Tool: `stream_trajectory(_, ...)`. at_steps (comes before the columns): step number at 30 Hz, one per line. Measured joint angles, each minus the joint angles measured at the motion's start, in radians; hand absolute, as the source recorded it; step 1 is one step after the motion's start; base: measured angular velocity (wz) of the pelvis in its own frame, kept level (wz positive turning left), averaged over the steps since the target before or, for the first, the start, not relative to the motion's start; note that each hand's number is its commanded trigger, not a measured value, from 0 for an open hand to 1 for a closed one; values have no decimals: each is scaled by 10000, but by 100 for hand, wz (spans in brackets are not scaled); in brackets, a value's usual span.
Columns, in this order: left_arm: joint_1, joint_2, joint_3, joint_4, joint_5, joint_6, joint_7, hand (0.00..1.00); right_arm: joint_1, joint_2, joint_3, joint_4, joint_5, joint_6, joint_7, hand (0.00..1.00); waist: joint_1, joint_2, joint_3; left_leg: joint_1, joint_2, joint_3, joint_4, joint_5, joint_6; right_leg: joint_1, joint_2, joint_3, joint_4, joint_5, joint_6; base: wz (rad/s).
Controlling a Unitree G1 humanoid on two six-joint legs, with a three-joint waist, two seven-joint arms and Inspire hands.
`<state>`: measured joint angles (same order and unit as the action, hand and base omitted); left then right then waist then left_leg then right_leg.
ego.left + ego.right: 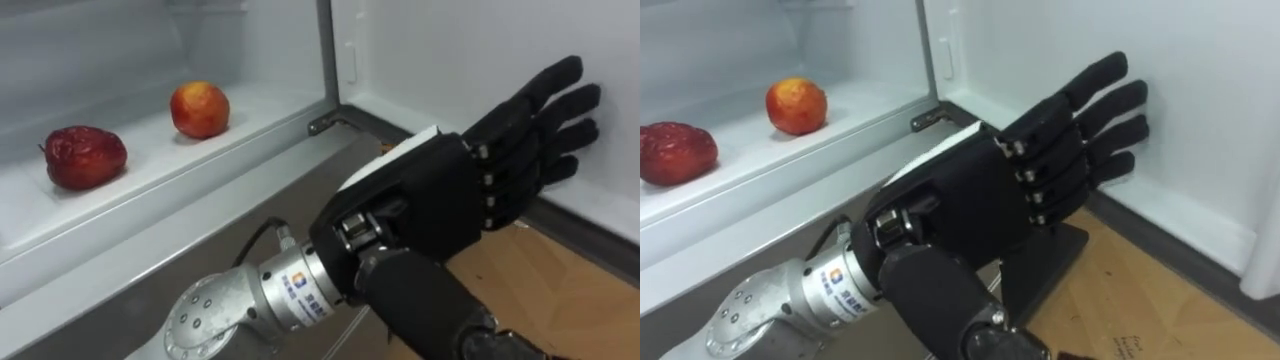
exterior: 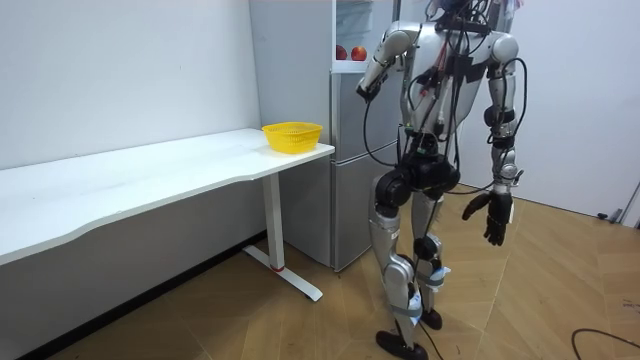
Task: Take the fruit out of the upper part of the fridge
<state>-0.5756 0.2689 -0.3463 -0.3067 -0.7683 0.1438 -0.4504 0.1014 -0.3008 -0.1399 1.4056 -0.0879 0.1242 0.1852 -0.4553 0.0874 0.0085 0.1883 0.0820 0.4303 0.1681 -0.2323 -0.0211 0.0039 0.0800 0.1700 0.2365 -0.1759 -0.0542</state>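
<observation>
I stand on a wooden floor [image 2: 560, 300] before a tall grey fridge [image 2: 350, 180], its upper compartment open. A long white table [image 2: 150, 175] runs off to the room view's left. The smooth white inside of the fridge door [image 1: 450, 50] hangs open on my right.

Inside the upper compartment, a flat white shelf [image 1: 250, 125] with a pale glossy edge carries the two fruit. On the near corner of the table sits a round yellow mesh basket [image 2: 292, 136]; from the side I cannot tell what it holds.

My left hand [image 1: 430, 200], black and matt with a hard jointed shell, is raised in front of the open door, its palm towards me. The fingers are straight and spread, pointing up and to the right, with nothing in them, and they are clear of both fruit. My right hand [image 2: 490, 215] hangs at my side, fingers loose and empty.

The dark red fruit [image 1: 85, 156], wrinkled and dull, lies broader than tall at the shelf's left, its long axis running left to right. The orange-red fruit [image 1: 200, 109], smooth and nearly round with no clear long axis, sits apart from it to the right, farther back on the shelf.
</observation>
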Motion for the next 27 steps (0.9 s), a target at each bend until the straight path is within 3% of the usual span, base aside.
stream_trajectory(5,8,398,633,-918,774,-2,258,0,27,24,-129,95,23,0,-14,0,491,-16,11,-46,-50,-165,-11,-1,-2,50,-69,-295,-23,-1,-2,13)
stream_trajectory(7,41,731,1179,-1566,1190,-8,473,0,108,43,-119,68,-24,-22,-17,0,1011,-36,18,-91,-69,-396,-23,0,-3,61,-98,-499,-15,-2,-3,27)
stream_trajectory(9,91,1051,1651,-1996,1507,-76,663,0,122,62,-223,34,-66,-49,-23,0,1272,-93,43,-119,-86,-833,-32,1,-4,153,-172,-874,-66,-9,-9,47)
stream_trajectory(10,311,1201,2107,-2421,1966,-117,779,0,205,91,-366,-129,-107,-65,-82,0,1682,-116,32,-134,-85,-911,-32,2,-4,154,-174,-950,-88,-9,-11,41)
stream_trajectory(12,642,1308,2631,-2817,2508,-344,1104,0,324,149,-381,-191,-378,-196,-184,0,2060,-183,14,-233,-83,-1295,-20,4,-8,157,-223,-1278,-197,2,-27,49)
stream_trajectory(13,819,1376,2887,-3053,2981,-410,1316,0,370,190,-417,-324,-570,-242,-225,0,2364,-233,-40,-312,-85,-1422,-21,4,-8,160,-266,-1499,-193,-9,-33,64)
stream_trajectory(15,1047,1453,3476,-3361,3611,-467,1484,0,376,246,-392,-430,-841,-340,-329,0,2995,-241,-98,-362,-76,-1505,-10,9,-16,178,-288,-1669,-250,-6,-44,38)
stream_trajectory(16,1330,1481,3788,-3387,3983,-732,1792,0,380,277,-394,-489,-1063,-377,-366,0,3230,-301,-105,-358,-86,-1781,-11,13,-24,351,-315,-1912,-356,-2,-46,42)
stream_trajectory(17,1534,1479,3925,-3400,4193,-832,1944,0,385,293,-397,-512,-1163,-381,-386,0,3261,-340,-143,-353,-100,-1914,-13,14,-25,405,-332,-2024,-365,-3,-46,58)
stream_trajectory(19,2232,1465,4461,-3525,4615,-897,2242,0,393,337,-403,-595,-1197,-415,-417,0,3659,-368,-176,-256,-132,-2120,-6,15,-28,566,-373,-2219,-348,-66,-46,35)
stream_trajectory(21,2908,1464,5206,-3608,4941,-995,2640,0,383,412,-404,-798,-1183,-494,-450,0,4023,-392,-160,-269,-195,-2457,4,23,-37,698,-449,-2562,-346,-134,-23,40)
stream_trajectory(23,3131,1480,5708,-3608,5311,-1033,2908,0,367,416,-402,-805,-1194,-512,-489,0,4376,-352,-164,-279,-236,-2663,4,24,-38,764,-471,-2683,-378,-148,-7,36)
stream_trajectory(27,3990,1463,6978,-3573,5452,-1492,3951,0,401,456,-394,-791,-1150,-607,-737,0,4662,-291,-118,-280,-314,-3017,9,25,-36,963,-637,-3078,-520,-192,59,27)
